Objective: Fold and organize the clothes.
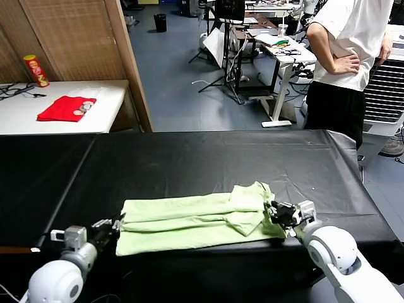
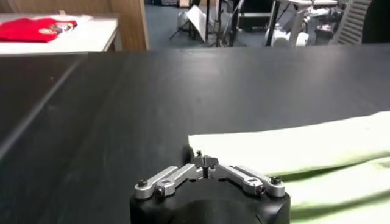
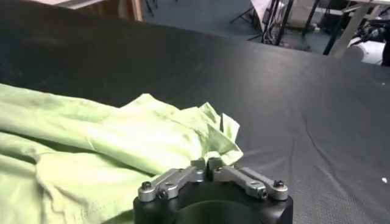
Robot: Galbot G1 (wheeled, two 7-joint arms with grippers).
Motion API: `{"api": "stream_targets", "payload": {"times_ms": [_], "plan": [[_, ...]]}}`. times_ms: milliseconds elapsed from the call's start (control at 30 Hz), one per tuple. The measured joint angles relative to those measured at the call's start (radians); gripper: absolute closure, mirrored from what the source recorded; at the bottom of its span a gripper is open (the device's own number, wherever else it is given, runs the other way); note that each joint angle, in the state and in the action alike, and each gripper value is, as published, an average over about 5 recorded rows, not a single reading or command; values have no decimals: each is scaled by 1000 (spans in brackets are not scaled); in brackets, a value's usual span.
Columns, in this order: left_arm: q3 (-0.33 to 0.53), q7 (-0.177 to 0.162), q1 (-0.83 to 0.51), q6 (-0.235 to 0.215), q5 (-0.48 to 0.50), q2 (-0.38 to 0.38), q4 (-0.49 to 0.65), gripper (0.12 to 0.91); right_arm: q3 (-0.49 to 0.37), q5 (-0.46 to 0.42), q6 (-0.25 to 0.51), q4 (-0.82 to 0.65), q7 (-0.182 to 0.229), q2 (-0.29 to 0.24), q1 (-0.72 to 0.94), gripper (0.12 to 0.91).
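The clothes, one pale green T-shirt (image 1: 189, 221), lie folded into a long band near the front edge of the black table (image 1: 189, 164). My left gripper (image 1: 115, 226) sits low at the band's left end. In the left wrist view, this gripper (image 2: 205, 161) is opening at the corner of the shirt (image 2: 292, 149). My right gripper (image 1: 276, 213) rests at the band's right end, where the cloth is bunched. The right wrist view shows that gripper (image 3: 207, 163) opening beside a crumpled edge of the shirt (image 3: 91, 140).
A white side table (image 1: 107, 120) at the back left carries a folded red garment (image 1: 66, 108) and a chips can (image 1: 36, 70). A person in a white shirt (image 1: 347, 57) stands beyond the table's far right corner. Bare black cloth stretches behind the shirt.
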Motion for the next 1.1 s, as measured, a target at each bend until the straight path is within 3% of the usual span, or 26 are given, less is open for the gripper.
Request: {"api": "stream_targets", "payload": {"times_ms": [100, 233, 433, 700, 800, 867, 1100], "plan": [[-14, 1, 6, 1, 1, -3, -9, 422, 19, -16, 45, -4, 7, 13, 16, 313], [-29, 1, -15, -5, -7, -17, 2, 260, 11, -75, 88, -43, 13, 51, 56, 236], [-3, -3, -94, -23, -13, -53, 73, 233, -43, -161, 101, -162, 8, 134, 137, 227], [45, 14, -167, -38, -27, -91, 176, 232, -98, -193, 102, -296, -17, 203, 211, 255], [51, 18, -177, -44, -32, -95, 197, 261, -108, -209, 102, -317, -25, 219, 214, 323], [51, 19, -178, -48, -33, -96, 205, 329, -110, -218, 102, -321, -26, 227, 211, 377], [51, 23, -178, -68, -27, -106, 218, 702, -98, -235, 117, -317, 13, 254, 186, 749]]}}
